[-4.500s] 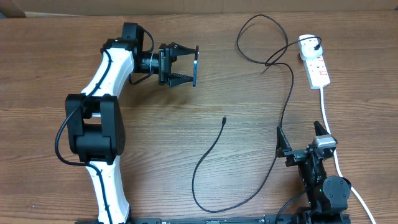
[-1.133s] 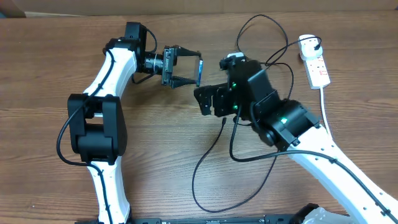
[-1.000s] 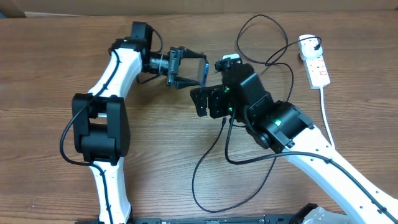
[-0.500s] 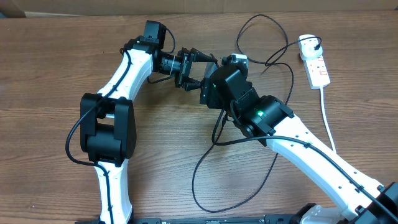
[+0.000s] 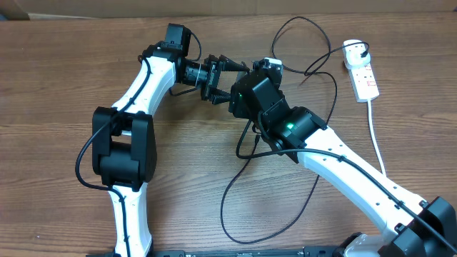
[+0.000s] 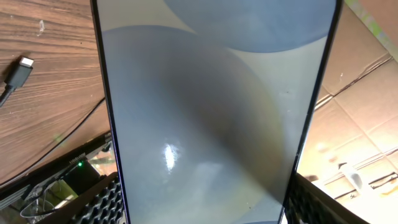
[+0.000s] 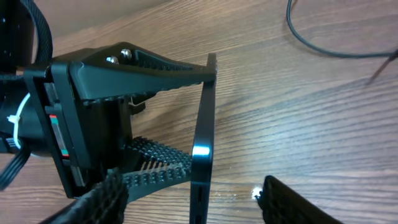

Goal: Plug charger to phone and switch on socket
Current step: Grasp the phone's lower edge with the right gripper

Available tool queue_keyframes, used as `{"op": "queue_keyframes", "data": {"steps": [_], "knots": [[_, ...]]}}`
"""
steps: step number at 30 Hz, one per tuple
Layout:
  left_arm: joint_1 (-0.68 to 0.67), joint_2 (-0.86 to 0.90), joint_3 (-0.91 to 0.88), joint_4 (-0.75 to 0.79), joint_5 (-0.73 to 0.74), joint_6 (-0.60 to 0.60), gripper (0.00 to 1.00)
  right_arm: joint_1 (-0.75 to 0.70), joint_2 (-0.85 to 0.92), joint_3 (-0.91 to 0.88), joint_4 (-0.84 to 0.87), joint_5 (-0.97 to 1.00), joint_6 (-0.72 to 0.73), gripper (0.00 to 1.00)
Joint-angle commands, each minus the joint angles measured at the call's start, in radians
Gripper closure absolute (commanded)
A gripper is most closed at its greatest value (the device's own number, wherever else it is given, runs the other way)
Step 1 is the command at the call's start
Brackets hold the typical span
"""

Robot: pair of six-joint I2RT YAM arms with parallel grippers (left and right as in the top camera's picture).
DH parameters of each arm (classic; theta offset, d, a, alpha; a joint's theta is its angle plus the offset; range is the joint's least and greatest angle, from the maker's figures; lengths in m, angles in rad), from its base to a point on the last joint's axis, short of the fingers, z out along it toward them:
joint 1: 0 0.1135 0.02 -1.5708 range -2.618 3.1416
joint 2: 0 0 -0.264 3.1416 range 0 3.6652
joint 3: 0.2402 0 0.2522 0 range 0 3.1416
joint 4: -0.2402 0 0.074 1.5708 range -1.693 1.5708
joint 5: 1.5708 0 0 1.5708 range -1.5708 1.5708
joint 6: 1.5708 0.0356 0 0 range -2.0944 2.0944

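Phone [image 7: 204, 134] in left gripper [image 7: 199, 118], charger [image 6: 23, 63] beside

1. Brown wood-grain table [image 5: 57, 86], viewed from overhead.
2. Lying across its right half: the charger [image 5: 221, 210], a thin black cable looped near the front edge and curling again at the far side, its middle stretch hidden.
3. At far right, flat on the wood: the white socket [image 5: 364, 77], black plug [image 5: 355, 50] seated at its far end.
4. Trailing from there toward the near edge: a thick white cord [image 5: 376, 146].

Overhead looks straight down on the table [image 5: 57, 86]; both wrist views closely share the phone [image 6: 211, 124].
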State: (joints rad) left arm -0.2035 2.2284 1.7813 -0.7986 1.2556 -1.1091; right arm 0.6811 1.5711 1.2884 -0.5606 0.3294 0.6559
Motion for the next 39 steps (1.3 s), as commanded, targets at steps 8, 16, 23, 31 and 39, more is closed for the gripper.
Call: {"op": "queue_keyframes", "data": {"steps": [8,16,23,31,39], "knots": [[-0.027,0.006,0.029,0.003,0.046,0.003,0.33,-0.002,0.012,0.020,0.003,0.064,-0.002,0.37],[-0.027,0.006,0.029,0.003,0.047,0.025,0.33,-0.003,0.042,0.020,0.007,0.115,-0.002,0.40],[-0.027,0.006,0.029,0.003,0.045,0.033,0.33,-0.003,0.075,0.020,0.016,0.111,-0.002,0.46],[-0.027,0.006,0.029,0.003,0.042,0.055,0.33,-0.003,0.075,0.020,0.034,0.107,-0.002,0.58],[-0.027,0.006,0.029,0.003,0.042,0.077,0.33,-0.003,0.075,0.020,0.042,0.058,-0.002,0.65]]}}
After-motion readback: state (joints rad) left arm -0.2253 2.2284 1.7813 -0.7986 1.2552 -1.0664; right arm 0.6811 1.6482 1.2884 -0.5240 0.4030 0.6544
